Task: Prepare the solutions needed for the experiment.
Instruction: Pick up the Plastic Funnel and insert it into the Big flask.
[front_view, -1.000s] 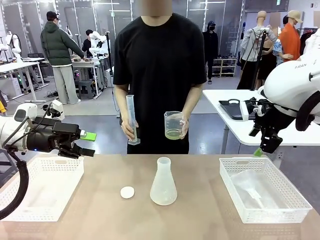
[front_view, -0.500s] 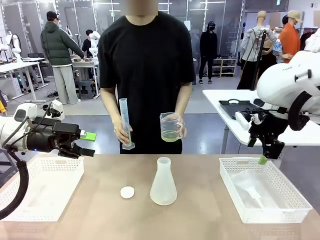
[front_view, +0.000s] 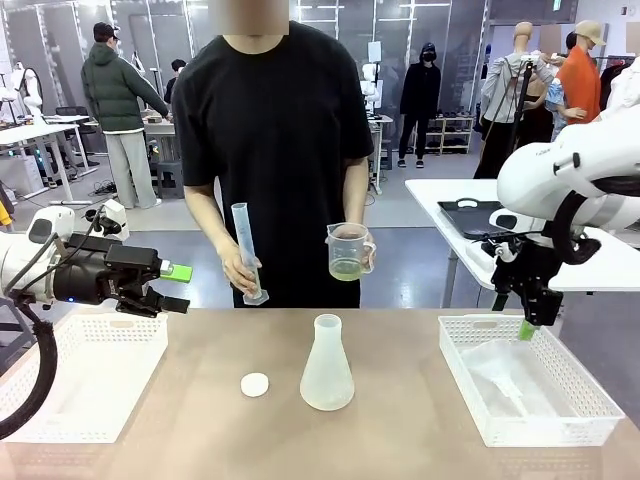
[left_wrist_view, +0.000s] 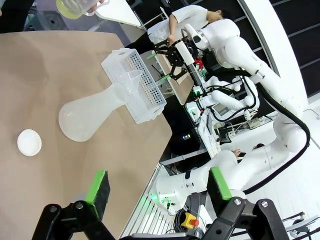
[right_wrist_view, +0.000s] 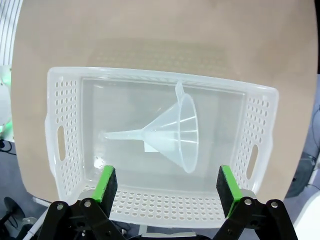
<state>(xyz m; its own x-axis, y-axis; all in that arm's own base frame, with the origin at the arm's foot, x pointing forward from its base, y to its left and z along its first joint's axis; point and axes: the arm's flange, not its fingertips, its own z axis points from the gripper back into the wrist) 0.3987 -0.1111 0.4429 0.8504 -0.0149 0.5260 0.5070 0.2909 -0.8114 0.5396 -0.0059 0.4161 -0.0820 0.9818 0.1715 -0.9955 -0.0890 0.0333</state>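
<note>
Your left tool (front_view: 178, 288) hovers with its fingers apart by the left basket (front_view: 100, 400), at 9 o'clock from the flask (front_view: 327, 365). Your right tool (right_wrist_view: 170, 187) is also spread wide, above the right basket (right_wrist_view: 150, 80) at 3 o'clock, where a funnel (right_wrist_view: 175, 132) lies. The solutions (front_view: 347, 268) sit shallow in a beaker (front_view: 345, 243) in the person's hand (front_view: 368, 252) at 12 o'clock, held off the surface (front_view: 400, 420).
</note>
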